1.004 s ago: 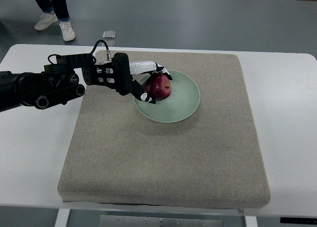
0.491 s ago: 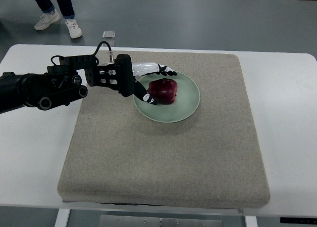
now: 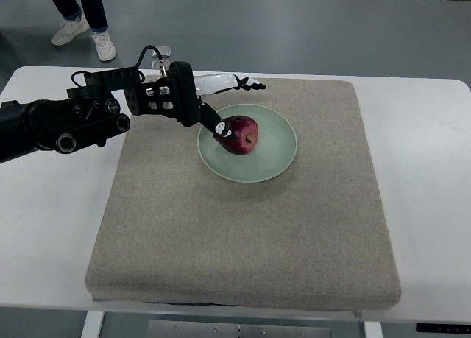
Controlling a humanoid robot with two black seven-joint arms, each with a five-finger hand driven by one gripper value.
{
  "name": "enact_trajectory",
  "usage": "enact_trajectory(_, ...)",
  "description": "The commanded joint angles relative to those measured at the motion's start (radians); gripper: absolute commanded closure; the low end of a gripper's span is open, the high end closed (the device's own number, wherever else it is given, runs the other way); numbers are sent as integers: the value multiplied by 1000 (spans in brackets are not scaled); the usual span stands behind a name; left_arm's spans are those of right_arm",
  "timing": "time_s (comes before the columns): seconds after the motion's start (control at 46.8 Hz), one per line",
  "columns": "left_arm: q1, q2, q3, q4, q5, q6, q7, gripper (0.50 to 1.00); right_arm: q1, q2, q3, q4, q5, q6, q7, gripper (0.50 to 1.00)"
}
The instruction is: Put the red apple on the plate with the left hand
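The red apple [image 3: 241,135] lies on the pale green plate [image 3: 283,155], a little left of the plate's centre. My left hand [image 3: 237,107] reaches in from the left and hovers over the plate's far left rim. It is open and holds nothing. Its white fingers [image 3: 239,81] stretch out beyond the plate's far edge, clear of the apple. The thumb tip sits right against the apple's left side; I cannot tell whether it touches. The right arm is out of view.
The plate rests on a grey felt mat [image 3: 243,227] that covers most of the white table [image 3: 427,169]. A person's legs and white shoes [image 3: 77,32] stand on the floor beyond the table's far left corner.
The hand let go of the apple, which now sits on the plate. The fingers opened and lifted away toward the far side; the arm pulled back slightly.
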Motion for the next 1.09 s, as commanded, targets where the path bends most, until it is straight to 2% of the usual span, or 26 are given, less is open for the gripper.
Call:
enact_trajectory(0.0, -1, 4, -42, 5, -2, 0, 0, 538, 0, 0, 0, 0, 0, 1, 0, 570)
enact_trajectory(0.171, -3, 1, -119, 42, -14, 0, 0, 536, 0, 0, 0, 0, 0, 1, 0, 568)
enact_trajectory(0.299, -7, -2, -156, 65, -124, 2, 0, 536, 0, 0, 0, 0, 0, 1, 0, 568)
enact_trajectory(0.748, -36, -25, -163, 221, -1111, 11, 5, 536, 0, 0, 0, 0, 0, 1, 0, 570)
enact_trajectory(0.897, -38, -62, -177, 287, -1338, 64, 8, 536, 0, 0, 0, 0, 0, 1, 0, 570)
enact_trajectory(0.983, -30, -79, -191, 324, -1450, 66, 11, 536, 0, 0, 0, 0, 0, 1, 0, 570)
enact_trajectory(1.068, -23, -91, -192, 367, -1520, 35, 11, 536, 0, 0, 1, 0, 0, 1, 0, 570)
